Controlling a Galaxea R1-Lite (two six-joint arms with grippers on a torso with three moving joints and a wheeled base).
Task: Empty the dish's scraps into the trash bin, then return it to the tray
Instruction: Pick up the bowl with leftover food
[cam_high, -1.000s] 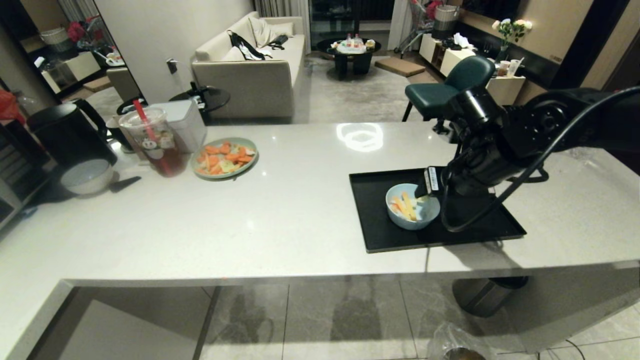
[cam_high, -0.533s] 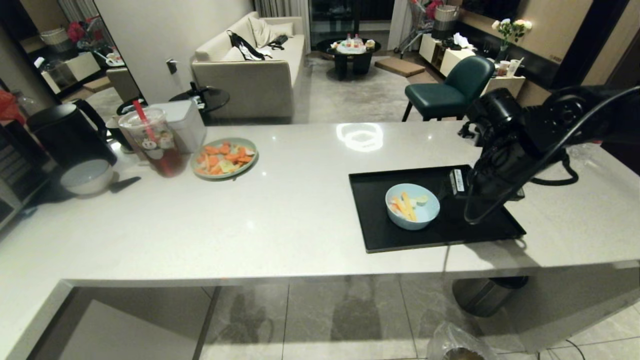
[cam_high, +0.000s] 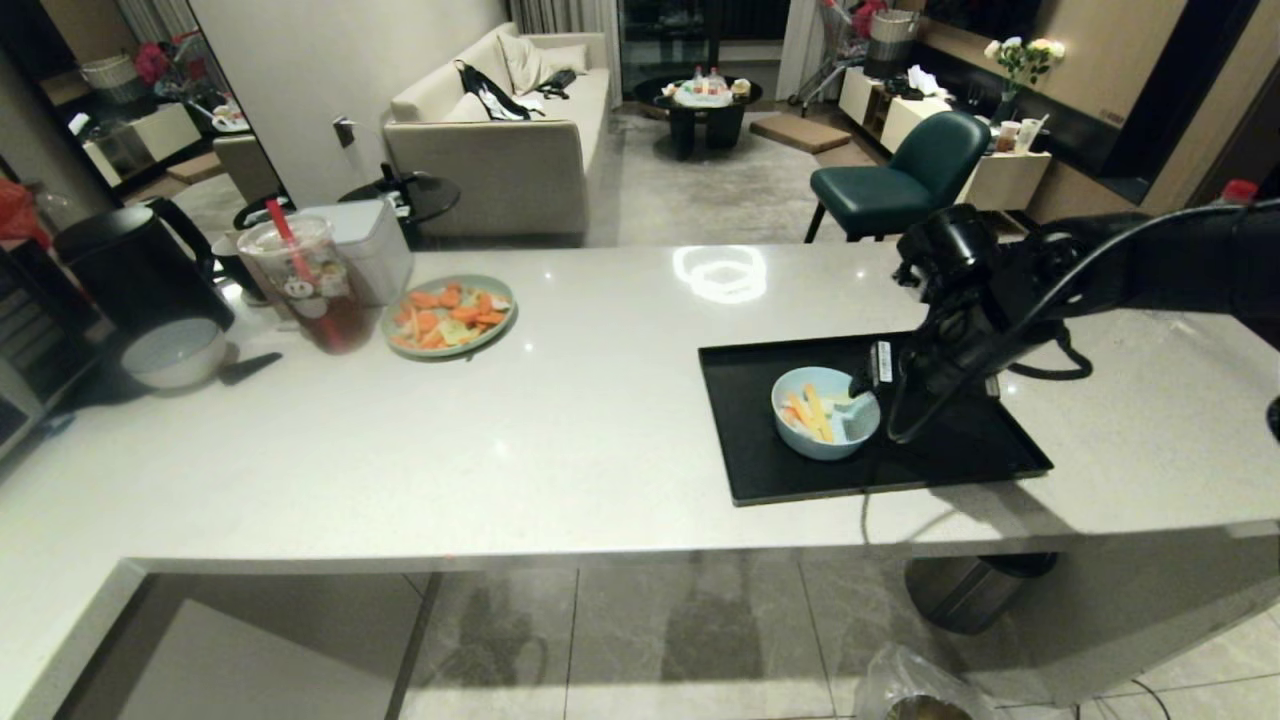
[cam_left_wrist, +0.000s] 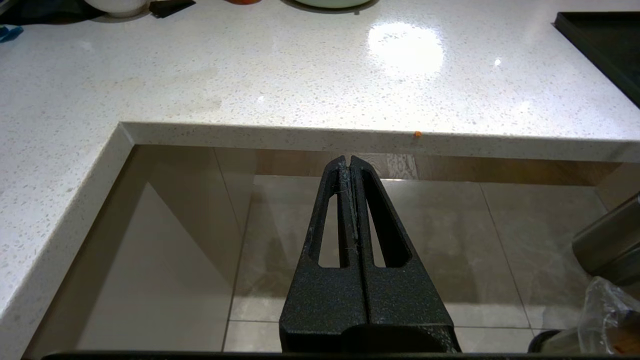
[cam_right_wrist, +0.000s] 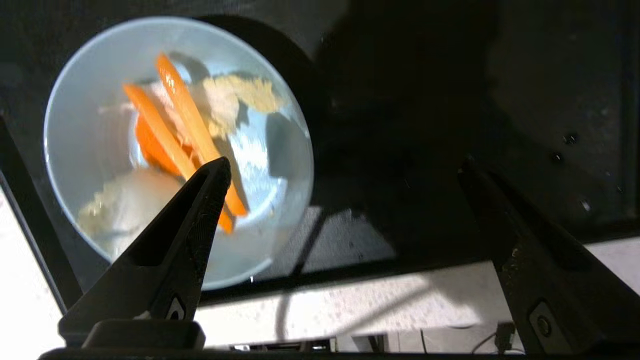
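Dish (cam_high: 825, 412) sat on the tray (cam_high: 750, 470) with its scraps (cam_high: 810, 410) inside, nothing emptied into the trash bin (cam_high: 915, 700), and the right gripper (cam_right_wrist: 345, 170) hovered wide open, holding nothing.

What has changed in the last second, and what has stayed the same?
The right hand drew back from the dish toward the tray's far right side, then came back over the dish's right rim, fingers wide open, holding nothing. The dish, its scraps and the tray kept their places. The left hand hangs shut by the counter's edge.
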